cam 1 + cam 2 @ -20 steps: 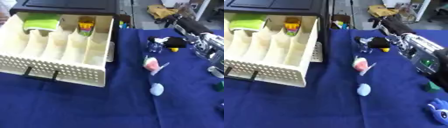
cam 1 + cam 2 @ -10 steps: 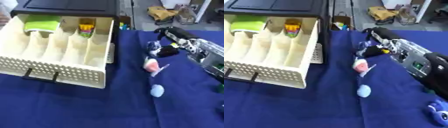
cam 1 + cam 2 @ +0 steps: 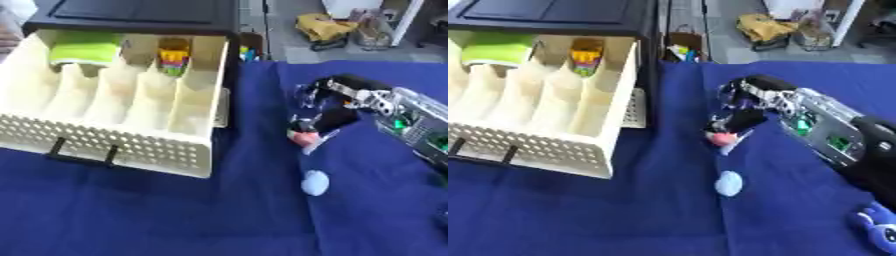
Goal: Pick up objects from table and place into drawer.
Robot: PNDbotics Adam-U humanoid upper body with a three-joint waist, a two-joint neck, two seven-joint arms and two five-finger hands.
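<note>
A cream drawer (image 3: 131, 150) with several long compartments stands pulled out at the left, under a black cabinet (image 3: 140, 12). A green object (image 3: 83, 52) and a small multicoloured toy (image 3: 173, 56) lie at its back end. On the blue cloth to the right lies a small pink and red thing (image 3: 304, 139). My right hand (image 3: 750, 102) comes in from the right and hangs directly over it, touching or nearly touching; blur hides the contact. A pale blue rounded thing (image 3: 315, 182) lies nearer the front. My left hand shows in neither view.
A blue plush toy (image 3: 877, 232) lies at the lower right corner of the cloth. Behind the table's far edge stands a small box of coloured items (image 3: 680, 50), with clutter on the floor beyond. My right forearm (image 3: 833, 140) crosses the right side of the cloth.
My right hand has swung from the back edge of the cloth forward and down, ending over the pink and red thing. The drawer and the pale blue thing have stayed put.
</note>
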